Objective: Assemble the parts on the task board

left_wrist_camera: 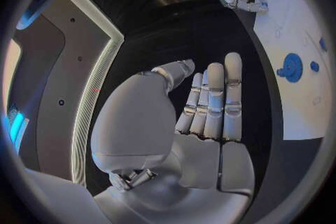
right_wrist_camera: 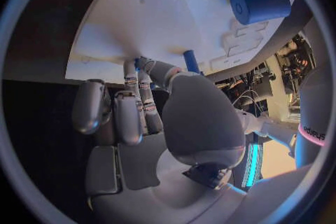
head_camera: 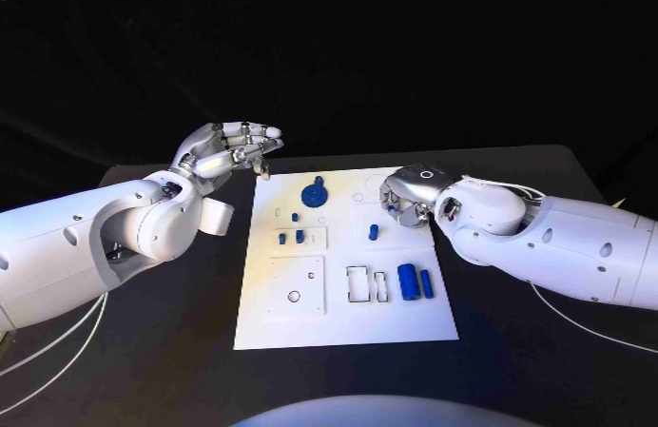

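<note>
White task board (head_camera: 343,313) lies mid-table, with blue parts (head_camera: 416,281) lying or standing on it. Head view shows the left hand (head_camera: 226,148) curled beside the board's far corner; its wrist view shows straight, empty fingers (left_wrist_camera: 217,101). Right hand (head_camera: 409,197) hovers over the board, its fingertips (right_wrist_camera: 143,75) around a small blue peg (right_wrist_camera: 190,60); its grip is unclear.

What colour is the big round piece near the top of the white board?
Blue. The round piece shows best in the head view.
</note>
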Controlling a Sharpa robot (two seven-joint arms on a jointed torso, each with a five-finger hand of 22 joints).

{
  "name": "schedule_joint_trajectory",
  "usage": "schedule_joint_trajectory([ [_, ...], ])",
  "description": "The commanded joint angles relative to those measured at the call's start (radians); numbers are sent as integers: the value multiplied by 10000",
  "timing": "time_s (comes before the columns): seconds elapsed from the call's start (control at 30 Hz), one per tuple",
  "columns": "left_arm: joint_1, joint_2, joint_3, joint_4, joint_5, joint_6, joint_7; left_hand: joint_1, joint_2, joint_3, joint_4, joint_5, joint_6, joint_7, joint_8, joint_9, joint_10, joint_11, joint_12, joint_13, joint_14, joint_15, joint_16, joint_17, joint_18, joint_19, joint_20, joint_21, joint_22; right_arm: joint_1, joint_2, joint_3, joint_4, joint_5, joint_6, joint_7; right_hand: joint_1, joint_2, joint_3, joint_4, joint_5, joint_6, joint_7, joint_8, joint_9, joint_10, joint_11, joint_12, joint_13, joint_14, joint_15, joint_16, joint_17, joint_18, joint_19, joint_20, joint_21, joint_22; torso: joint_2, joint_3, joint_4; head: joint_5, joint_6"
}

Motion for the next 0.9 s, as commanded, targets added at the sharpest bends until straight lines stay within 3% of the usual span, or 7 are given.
schedule_joint_trajectory([
  [0.03,1,11,6,-2,29,251,-41,-48,34,-2,-48,55,-96,8,45,15,-75,-6,40,14,-77,-24,69,-16,59,-19,61,-51,-14,13,-37,21,68,-156,-383,-82,-5,72,75,-1,36,-23,22,49,2,337,-302,38,-8,451,-68,47,11,-104,20,-24,43,9,-4,3,2,3,10],
  [0.4,1,18,6,-64,256,583,-142,-110,27,-29,-116,89,-386,115,85,46,-430,89,190,42,-192,55,130,-47,62,-77,133,-78,-25,101,-368,100,545,-65,-570,-69,-22,51,123,-38,60,-23,22,64,32,347,-304,44,28,454,-71,60,12,-112,37,-26,85,55,0,4,-10,28,28],
  [0.6,1,19,6,-71,304,662,-142,-132,30,-39,-129,94,-444,136,112,60,-500,108,245,55,-214,73,149,-55,61,-86,150,-77,-25,152,-622,148,1100,69,-704,-27,-39,44,125,-36,58,-21,24,69,39,348,-302,45,36,453,-69,59,5,-114,38,-26,91,62,0,-1,-12,89,16],
  [0.8,1,48,6,-88,329,728,-136,-133,30,-40,-130,94,-447,137,113,61,-503,109,248,56,-215,73,150,-55,61,-87,151,-77,-25,158,-682,169,1751,264,-743,35,-78,34,125,-26,55,-18,25,78,53,349,-301,45,51,452,-67,60,-1,-113,33,-24,89,64,-6,0,8,258,-22],
  [0.9,1,95,5,-127,376,761,-131,-141,29,-44,-136,96,-469,144,125,67,-530,115,270,61,-225,80,157,-58,61,-91,157,-77,-25,125,-582,175,2206,361,-743,92,-105,28,122,-17,51,-18,25,83,62,348,-300,44,60,452,-66,62,-3,-110,26,-23,80,58,-12,5,10,484,-46],
])
